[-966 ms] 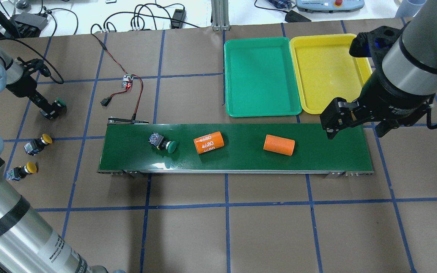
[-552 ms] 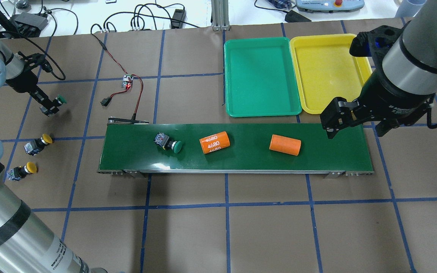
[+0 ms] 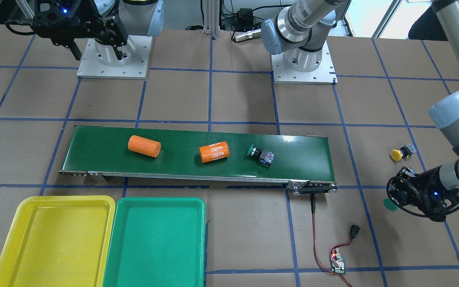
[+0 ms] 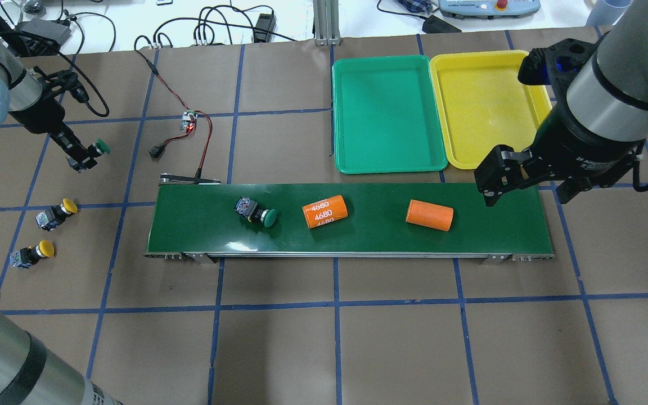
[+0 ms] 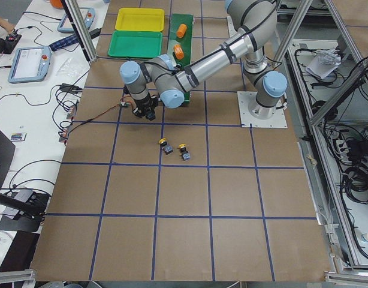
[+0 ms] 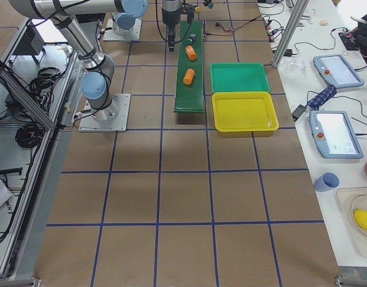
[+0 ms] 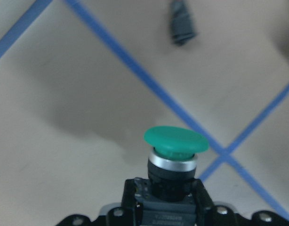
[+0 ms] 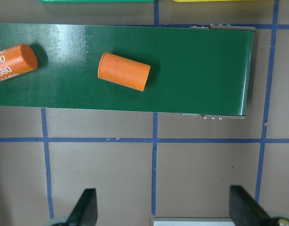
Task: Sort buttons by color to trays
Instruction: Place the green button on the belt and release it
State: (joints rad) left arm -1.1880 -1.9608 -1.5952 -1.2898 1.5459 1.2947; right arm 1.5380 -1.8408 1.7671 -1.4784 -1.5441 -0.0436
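My left gripper (image 4: pixel 84 156) is shut on the black body of a green button (image 4: pixel 100 148), held above the table left of the belt; the left wrist view shows its cap (image 7: pixel 176 140) over brown paper. A second green button (image 4: pixel 256 212) lies on its side on the dark-green conveyor belt (image 4: pixel 358 239). Two yellow buttons (image 4: pixel 57 212) (image 4: pixel 32 253) lie on the table at far left. The green tray (image 4: pixel 388 112) and yellow tray (image 4: pixel 487 107) sit empty behind the belt's right half. My right gripper (image 4: pixel 526 188) is open and empty above the belt's right end.
Two orange cylinders (image 4: pixel 325 211) (image 4: pixel 429 215) lie on the belt, one printed 4680. A small circuit board (image 4: pixel 189 121) with red-black wires and a black plug (image 4: pixel 158 150) lies behind the belt's left end. Cables and pendants lie beyond the table's far edge.
My left gripper has risen and shifted right with the green button in it. The button and both cylinders on the belt have travelled right. The right arm has not moved.
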